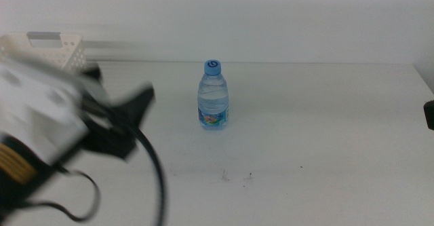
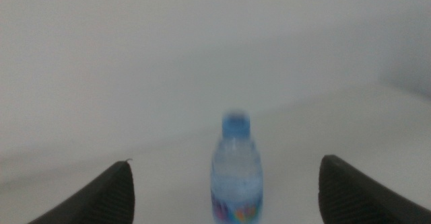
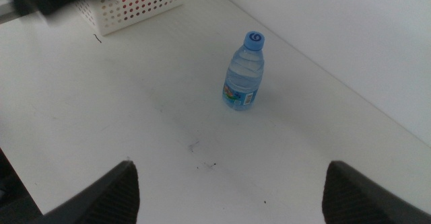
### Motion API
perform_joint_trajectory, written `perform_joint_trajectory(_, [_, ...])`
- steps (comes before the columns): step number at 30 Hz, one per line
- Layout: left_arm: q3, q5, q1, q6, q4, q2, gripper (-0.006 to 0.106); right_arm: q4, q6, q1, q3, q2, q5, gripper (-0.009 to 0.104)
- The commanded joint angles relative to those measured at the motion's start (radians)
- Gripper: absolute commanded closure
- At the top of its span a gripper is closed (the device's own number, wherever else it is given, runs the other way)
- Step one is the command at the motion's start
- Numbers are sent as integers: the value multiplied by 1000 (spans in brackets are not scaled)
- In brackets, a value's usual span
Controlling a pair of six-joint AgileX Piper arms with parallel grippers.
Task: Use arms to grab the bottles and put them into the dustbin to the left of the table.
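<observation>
1. Around me is a wide plain white tabletop (image 1: 325, 151) with a few tiny dark specks, backed by a bare pale wall.
2. My left gripper (image 2: 225, 194) is well above the table on the left side, jaws spread wide and holding nothing. In the middle view it is blurred, so I judge it is moving.
3. Straight ahead of that gripper, lined up with the gap between its jaws but well clear of them, a small clear plastic water bottle with a blue cap (image 1: 213, 96) stands upright on the table.
4. Beyond and off to my left sits the white perforated plastic basket with a grey bar at its rim (image 1: 51, 49), the dustbin. I cannot see what is inside it.
5. My right gripper (image 3: 232, 194) waits high at the right side, jaws also wide and empty.
6. By my reckoning, this bottle is not yet grasped; closing in, gripping, carrying and dropping it all remain. No other bottle is on the table.
</observation>
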Motion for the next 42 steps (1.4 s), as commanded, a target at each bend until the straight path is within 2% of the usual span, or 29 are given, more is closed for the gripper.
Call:
perform_joint_trajectory(1, [106,-238,-12,-41,-5,105,7,5,-9,-2,-8,-3,-6,2])
perform_joint_trajectory(5, [181,-517,-33,-49,2,315,7,7,-9,-2,-8,-3,-6,2])
perform_joint_trajectory(14, [115,-723,-40,-52,16,634,7,7,-9,-2,-8,-3,-6,2])
perform_joint_trajectory(35, [-219,-648,-40,-106,54,973,7,7,-9,-2,-8,-3,-6,2])
perform_joint_trajectory(42, [-313,-718,-34,-122,46,1114,7,7,-9,-2,-8,-3,-6,2])
